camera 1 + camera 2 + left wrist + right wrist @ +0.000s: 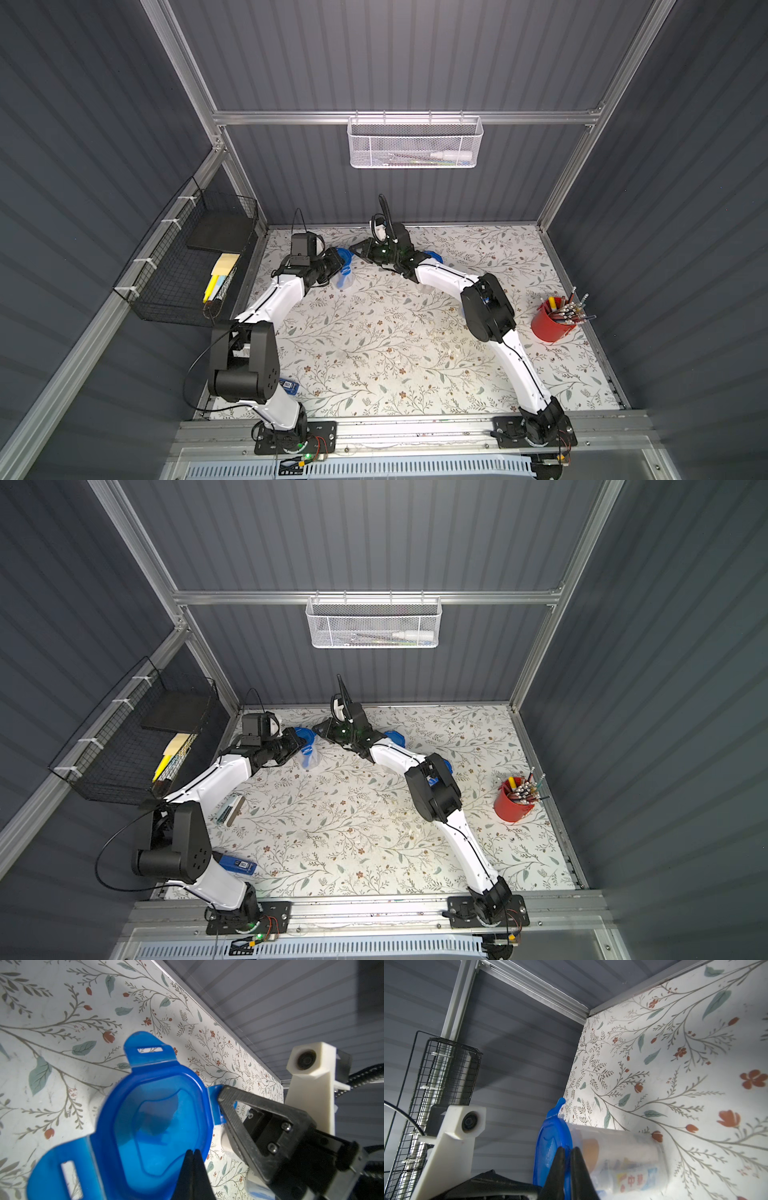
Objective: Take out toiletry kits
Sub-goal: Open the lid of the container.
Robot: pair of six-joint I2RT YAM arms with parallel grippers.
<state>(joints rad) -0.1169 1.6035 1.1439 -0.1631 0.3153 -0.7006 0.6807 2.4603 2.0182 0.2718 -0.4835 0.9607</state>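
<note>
Left gripper sits right up against its own wrist cam, jaws pinched together on the near rim of the blue lid. Right gripper comes in from the opposite side and is clamped on one of the lid's clips. So both arms are about equally close, nose to nose over the same clear jar.

The toiletry kit is inside that jar, under the lid. Through the plastic I can make out one toothpaste tube and one tan cap, lying lengthwise along the jar and running away from the lid. That puts the lid between the fingers and the goods, so I'd guess it has to come off first.

Counts:
- three clips showing, two of them flipped out
- three blue-lidded jars, with the other two half hidden behind the right arm (can't tell what's in them)
- one red cup of pens
</note>
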